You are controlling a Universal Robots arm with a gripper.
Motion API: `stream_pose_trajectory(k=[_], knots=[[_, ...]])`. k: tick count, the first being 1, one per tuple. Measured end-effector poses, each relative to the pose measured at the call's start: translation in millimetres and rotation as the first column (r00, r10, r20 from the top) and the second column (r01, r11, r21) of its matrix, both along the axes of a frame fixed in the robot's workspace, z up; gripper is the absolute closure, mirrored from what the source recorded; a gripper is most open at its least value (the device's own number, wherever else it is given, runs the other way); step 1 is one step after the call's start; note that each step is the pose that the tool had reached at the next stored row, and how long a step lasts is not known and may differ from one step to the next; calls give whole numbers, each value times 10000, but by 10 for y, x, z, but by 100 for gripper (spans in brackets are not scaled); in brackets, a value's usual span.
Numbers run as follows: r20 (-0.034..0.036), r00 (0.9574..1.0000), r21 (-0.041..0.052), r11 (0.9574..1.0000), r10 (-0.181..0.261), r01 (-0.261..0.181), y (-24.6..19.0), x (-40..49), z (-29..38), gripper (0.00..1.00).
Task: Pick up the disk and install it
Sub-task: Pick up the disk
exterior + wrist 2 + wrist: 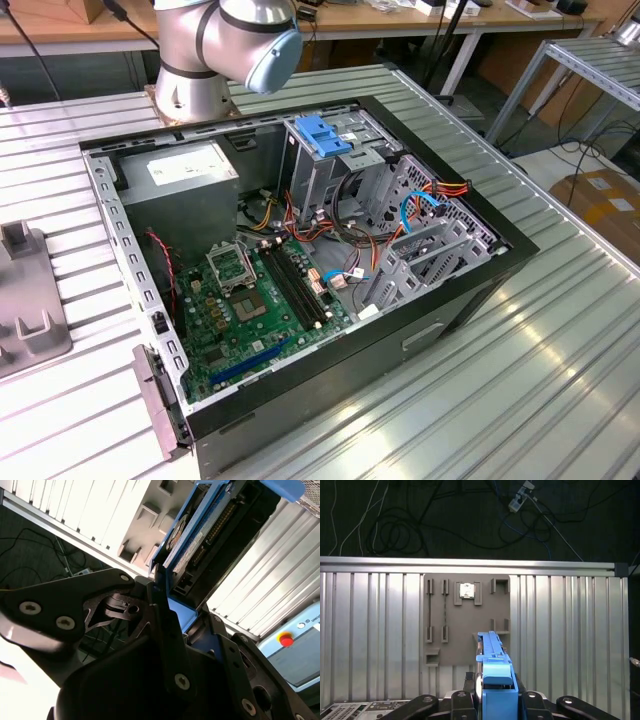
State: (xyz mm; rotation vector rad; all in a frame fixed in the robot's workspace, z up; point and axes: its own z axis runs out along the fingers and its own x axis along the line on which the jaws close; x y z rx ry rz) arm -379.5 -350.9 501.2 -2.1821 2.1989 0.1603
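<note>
The claw (175, 605) pinches the blue-railed disk (200, 535), held over the grey fixture plate (465, 625).

the open case (330, 385) is free above, but tangled cables (345, 225) crowd beside the drive cage (310, 185).

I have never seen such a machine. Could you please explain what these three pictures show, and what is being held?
It is a robot arm standing on a ribbed metal table. The exterior view, from a camera off the arm, shows an open computer case on that table. Both wrist views come from cameras on the arm. In them its end effector grips the disk, blue-framed, above a grey tray on the table.
</note>
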Motion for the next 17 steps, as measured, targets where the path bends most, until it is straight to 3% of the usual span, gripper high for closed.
stream_pose_trajectory(k=[17], knots=[[0,10000,0,10000,0,0,-14,130,0,63]])
